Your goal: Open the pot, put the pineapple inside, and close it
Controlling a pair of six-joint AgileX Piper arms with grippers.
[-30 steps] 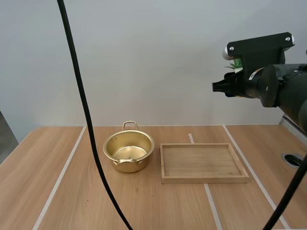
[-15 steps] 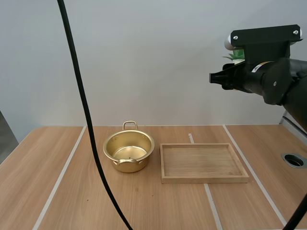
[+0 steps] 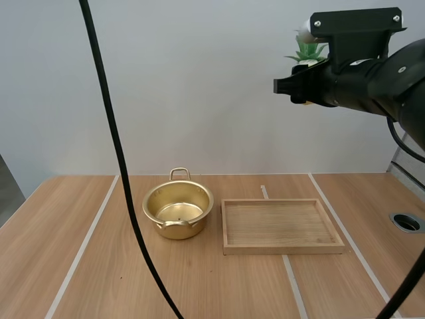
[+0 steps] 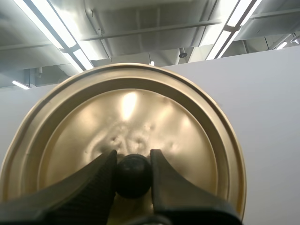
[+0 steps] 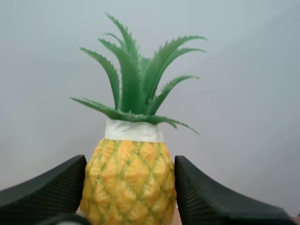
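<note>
While aloft, pineapple (image 5: 129,183) between right fingers (image 5: 47,190)

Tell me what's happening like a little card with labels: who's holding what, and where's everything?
pot: gold, lid off, standing on the table
lid: held up by its black knob in the left gripper
pineapple: pinched between the fingers of the right gripper, high above the table, leaves up
wooden tray: on the table, right of the pot, not touching it
task so far: pot opened; pineapple not yet inside
</note>
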